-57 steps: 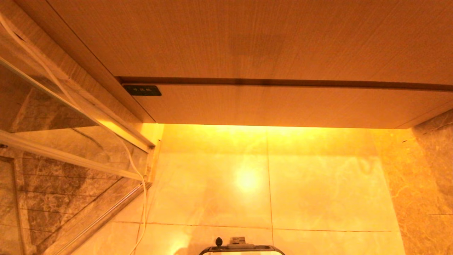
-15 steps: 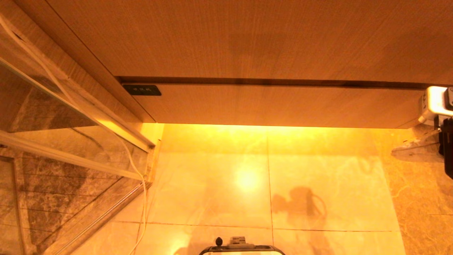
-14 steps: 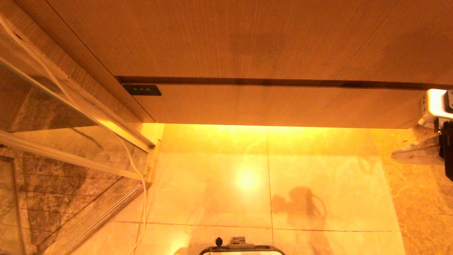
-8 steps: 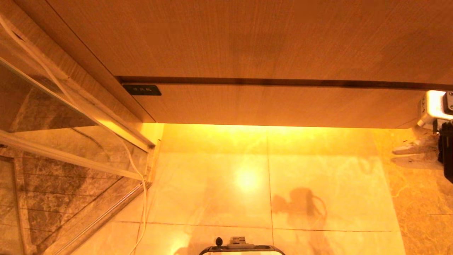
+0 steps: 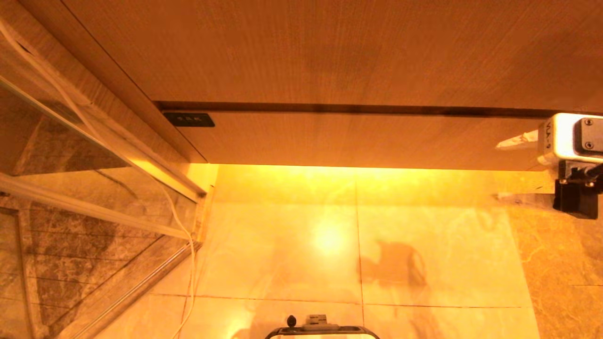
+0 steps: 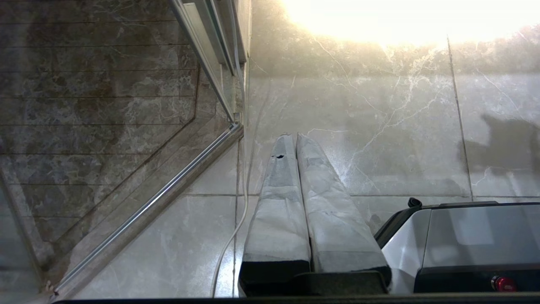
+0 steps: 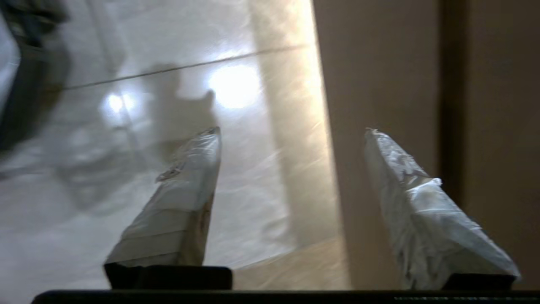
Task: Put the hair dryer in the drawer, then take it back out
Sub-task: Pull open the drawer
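At the bottom centre of the head view, the top of the robot's base (image 5: 321, 329) is seen above a glossy marble floor (image 5: 424, 226). The left tool (image 6: 294, 139) is shown in its wrist view hanging over that floor, its two wrapped fingers pressed together with nothing between them. At the right edge of the head view, the right tool (image 5: 506, 169) is seen with its fingers (image 7: 185, 198) spread apart and empty, at the right end of the drawer (image 5: 358, 139). The drawer is closed, running across the middle of the frame, with a small dark label (image 5: 189, 119) at its left corner. A taller wood panel (image 5: 330, 52) is seen above it.
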Robot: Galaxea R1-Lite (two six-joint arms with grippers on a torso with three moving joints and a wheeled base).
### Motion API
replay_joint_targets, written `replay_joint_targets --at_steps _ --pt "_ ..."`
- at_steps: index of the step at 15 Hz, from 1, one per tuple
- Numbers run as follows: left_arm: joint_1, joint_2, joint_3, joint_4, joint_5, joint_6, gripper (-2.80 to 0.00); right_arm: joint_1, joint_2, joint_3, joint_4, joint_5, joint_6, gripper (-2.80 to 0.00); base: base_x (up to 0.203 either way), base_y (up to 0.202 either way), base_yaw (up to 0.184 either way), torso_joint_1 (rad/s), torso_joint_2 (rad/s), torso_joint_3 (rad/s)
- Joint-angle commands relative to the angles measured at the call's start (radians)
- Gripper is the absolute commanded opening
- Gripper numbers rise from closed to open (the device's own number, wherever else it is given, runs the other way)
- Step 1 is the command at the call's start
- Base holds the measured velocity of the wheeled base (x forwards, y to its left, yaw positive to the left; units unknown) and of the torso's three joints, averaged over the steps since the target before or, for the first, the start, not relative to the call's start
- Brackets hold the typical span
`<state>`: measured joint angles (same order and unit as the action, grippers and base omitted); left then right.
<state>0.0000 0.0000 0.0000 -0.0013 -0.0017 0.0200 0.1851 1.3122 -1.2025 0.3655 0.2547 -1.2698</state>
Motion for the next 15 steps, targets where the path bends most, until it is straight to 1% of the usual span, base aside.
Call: replay_joint_targets --at_steps 1,2,3,4,5,8,10,12,15 --pt "0.000 0.000 0.002 0.000 0.000 0.000 -2.80 0.001 0.032 0.024 -0.080 0.025 -0.099 0.00 0.000 0.000 0.000 0.000 0.00 0.000" --pt "0.000 0.000 0.002 0.000 0.000 0.000 -2.80 0.001 0.039 0.027 -0.098 0.029 -0.116 0.00 0.000 0.000 0.000 0.000 0.00 0.000" --pt "0.000 0.000 0.002 0.000 0.000 0.000 -2.80 0.001 0.061 0.030 -0.140 0.031 -0.157 0.00 0.000 0.000 0.000 0.000 0.00 0.000" --pt "0.000 0.000 0.002 0.000 0.000 0.000 -2.80 0.001 0.083 0.034 -0.158 0.036 -0.164 0.00 0.000 0.000 0.000 0.000 0.00 0.000" --pt "0.000 0.000 0.002 0.000 0.000 0.000 -2.80 0.001 0.118 0.036 -0.207 0.036 -0.174 0.00 0.000 0.000 0.000 0.000 0.00 0.000" --pt "0.000 0.000 0.002 0.000 0.000 0.000 -2.80 -0.001 0.198 0.043 -0.417 0.028 -0.227 0.00 0.000 0.000 0.000 0.000 0.00 0.000" --pt "0.000 0.000 0.002 0.000 0.000 0.000 -2.80 0.001 0.255 0.071 -0.503 0.028 -0.236 0.00 0.000 0.000 0.000 0.000 0.00 0.000" --pt "0.000 0.000 0.002 0.000 0.000 0.000 -2.80 0.004 0.329 0.058 -0.555 0.028 -0.257 0.00 0.000 0.000 0.000 0.000 0.00 0.000" --pt "0.000 0.000 0.002 0.000 0.000 0.000 -2.80 0.006 0.390 0.037 -0.556 0.027 -0.264 0.00 0.000 0.000 0.000 0.000 0.00 0.000"
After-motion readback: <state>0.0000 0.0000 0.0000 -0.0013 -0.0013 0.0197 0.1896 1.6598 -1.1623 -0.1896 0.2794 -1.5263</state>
